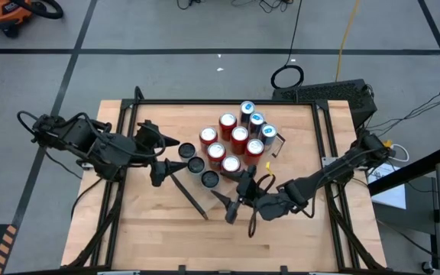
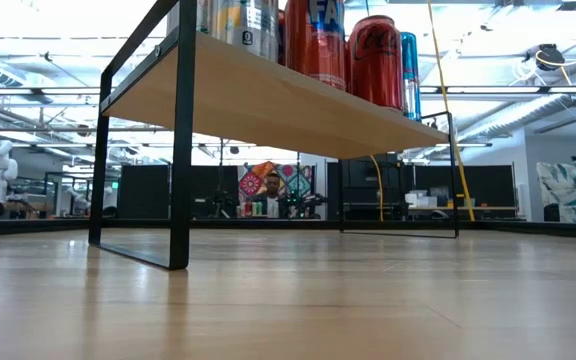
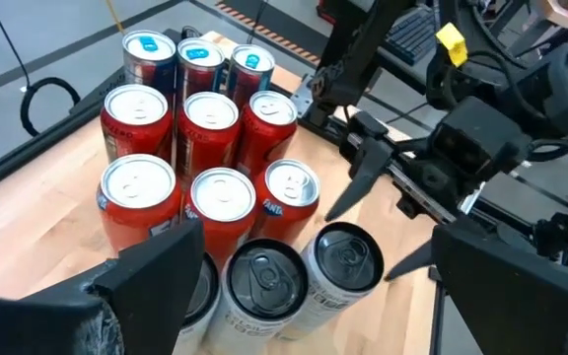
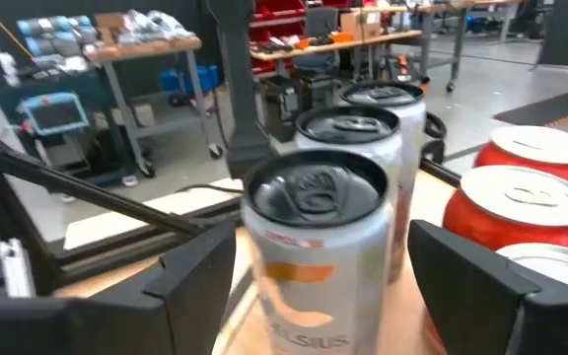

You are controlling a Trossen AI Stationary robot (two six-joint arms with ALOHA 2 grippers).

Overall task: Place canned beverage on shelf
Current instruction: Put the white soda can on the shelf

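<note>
The light-wood shelf (image 2: 268,100) stands on its black brackets (image 2: 180,150) in the middle of the table. Several cans stand upright on it: red ones (image 1: 240,135), blue ones (image 1: 257,120) and a row of three silver ones (image 1: 197,164). My left gripper (image 1: 173,156) is open at the shelf's left side, facing the silver row (image 3: 264,286). My right gripper (image 1: 226,205) is open at the shelf's near side. Its fingers stand on either side of the nearest silver can (image 4: 314,247) with gaps showing, touching nothing.
The table's black frame (image 1: 323,153) runs along its edges. A keyboard (image 1: 334,90) lies beyond the table's right side. Bare wood (image 1: 205,244) lies toward the table's near edge. A person (image 2: 272,185) sits far back in the room.
</note>
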